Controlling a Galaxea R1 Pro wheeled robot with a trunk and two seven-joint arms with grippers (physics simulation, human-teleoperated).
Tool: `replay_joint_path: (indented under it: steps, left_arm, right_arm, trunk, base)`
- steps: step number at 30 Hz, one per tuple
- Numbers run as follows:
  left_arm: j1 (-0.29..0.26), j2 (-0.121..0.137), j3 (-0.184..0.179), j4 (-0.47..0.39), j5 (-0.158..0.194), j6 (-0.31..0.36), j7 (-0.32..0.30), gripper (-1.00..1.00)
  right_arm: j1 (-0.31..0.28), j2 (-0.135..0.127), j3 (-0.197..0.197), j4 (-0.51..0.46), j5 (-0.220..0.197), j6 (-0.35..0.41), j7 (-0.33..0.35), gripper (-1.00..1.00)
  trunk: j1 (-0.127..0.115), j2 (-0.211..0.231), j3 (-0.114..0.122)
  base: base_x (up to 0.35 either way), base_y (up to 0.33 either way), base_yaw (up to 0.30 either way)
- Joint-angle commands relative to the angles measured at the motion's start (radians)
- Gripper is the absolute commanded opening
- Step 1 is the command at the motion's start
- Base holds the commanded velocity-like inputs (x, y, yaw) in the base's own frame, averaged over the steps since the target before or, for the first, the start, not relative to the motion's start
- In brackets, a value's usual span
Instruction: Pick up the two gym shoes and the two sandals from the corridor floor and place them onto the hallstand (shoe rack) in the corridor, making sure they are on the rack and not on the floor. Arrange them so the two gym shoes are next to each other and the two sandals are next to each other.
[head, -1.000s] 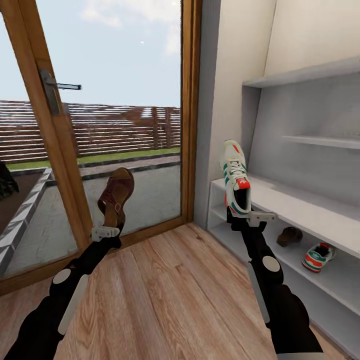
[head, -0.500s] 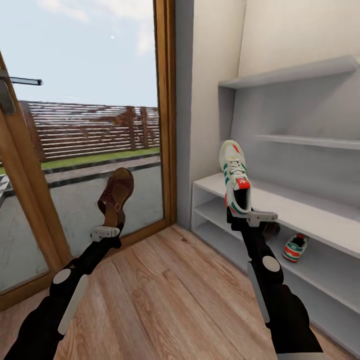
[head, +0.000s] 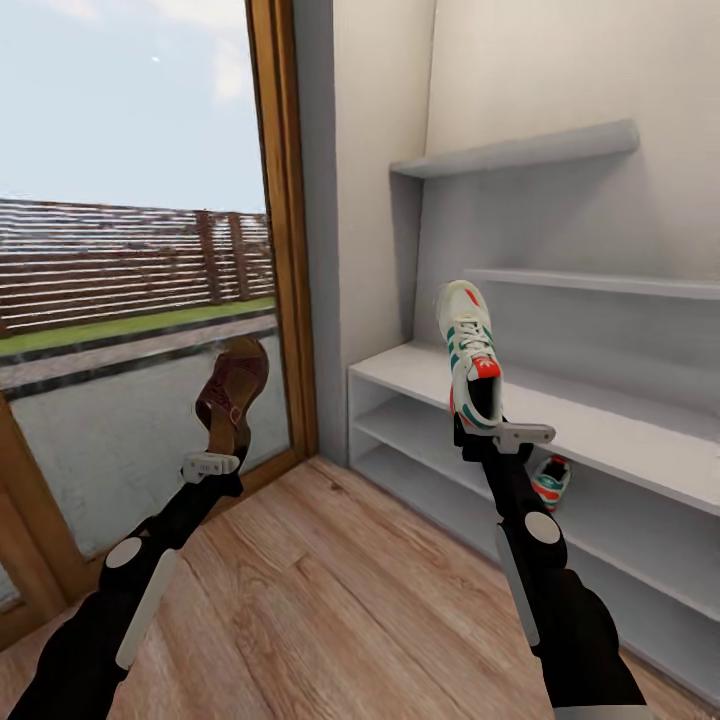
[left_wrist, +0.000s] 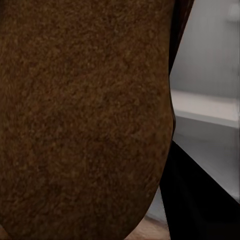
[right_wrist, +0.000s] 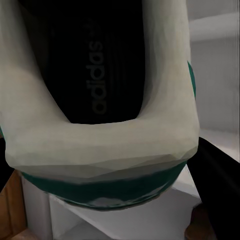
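- glass door (head: 130, 300) with wooden frame (head: 283, 230), at left
- outside: slatted wooden fence (head: 120, 260), grass strip (head: 120, 325), paved ground (head: 130, 420), cloudy sky (head: 120, 90)
- off-white wall (head: 380, 180) beside frame

The one readable text is the brand name "adidas", printed in pale grey lower-case letters on the dark insole of the gym shoe (right_wrist: 100, 80) seen from the right wrist camera. The word runs lengthwise along the insole, just inside the shoe's white heel collar. In the head view no lettering can be made out on that same shoe (head: 472, 355) or on anything else.
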Motion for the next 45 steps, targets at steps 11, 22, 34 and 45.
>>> replay_joint_path:
  steps: [11,22,34,45]
  left_arm:
    - [0.0,0.0,0.002,-0.001,0.01,0.007,-0.005,-1.0]
    - [0.0,0.0,0.002,-0.001,0.01,0.007,-0.005,-1.0]
    - [0.0,0.0,0.002,-0.001,0.01,0.007,-0.005,-1.0]
    - [0.0,0.0,0.002,-0.001,0.01,0.007,-0.005,-1.0]
  right_arm:
    - [-0.001,0.001,0.0,-0.001,0.008,0.007,-0.003,-1.0]
    - [-0.001,0.001,0.0,-0.001,0.006,0.007,-0.003,-1.0]
    - [-0.001,0.001,0.0,-0.001,0.007,0.007,-0.003,-1.0]
    - [-0.001,0.001,0.0,-0.002,0.006,0.007,-0.003,-1.0]
  trunk:
    - [0.0,0.0,-0.001]
    - [0.0,0.0,-0.001]
    - [0.0,0.0,-0.001]
    - [0.0,0.0,-0.001]
  base:
    - [0.051,0.051,-0.3]
    - [0.046,0.073,-0.3]
    - [0.153,0.284,-0.3]
    - [0.047,0.304,-0.3]
